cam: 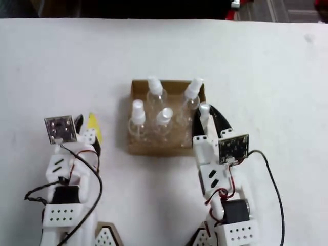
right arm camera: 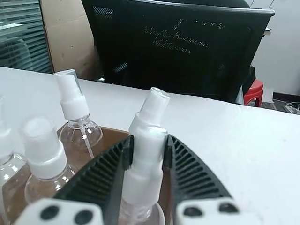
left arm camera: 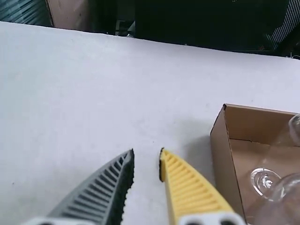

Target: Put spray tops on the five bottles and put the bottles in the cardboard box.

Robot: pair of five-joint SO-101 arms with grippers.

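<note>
- While the right claw (right arm camera: 147, 140) is clenched on the spray top (right arm camera: 152, 110) of the fifth bottle (cam: 204, 109), that bottle hangs at the right wall of the box (cam: 154, 149), just right of centre in the high view. Whether its base sits over the box floor or over the wall I cannot tell.
- Let go here, the base may catch the wall's rim, and the bottle could tip out onto the desk (cam: 61, 61).
- Grip is on the top, not the body, and the bottle leans a little between the fingers. A loosely seated top might pull free, or the bottle might swing.
- Four other bottles (cam: 164, 117) stand close together in the box. They look light, so pushing the fifth inward could knock the nearest over.
- Left claw (left arm camera: 146, 154), lower left in the high view, is slightly parted and grasps nothing. It is over bare desk near the box's left wall, and a sideways move could shove the box.
</note>
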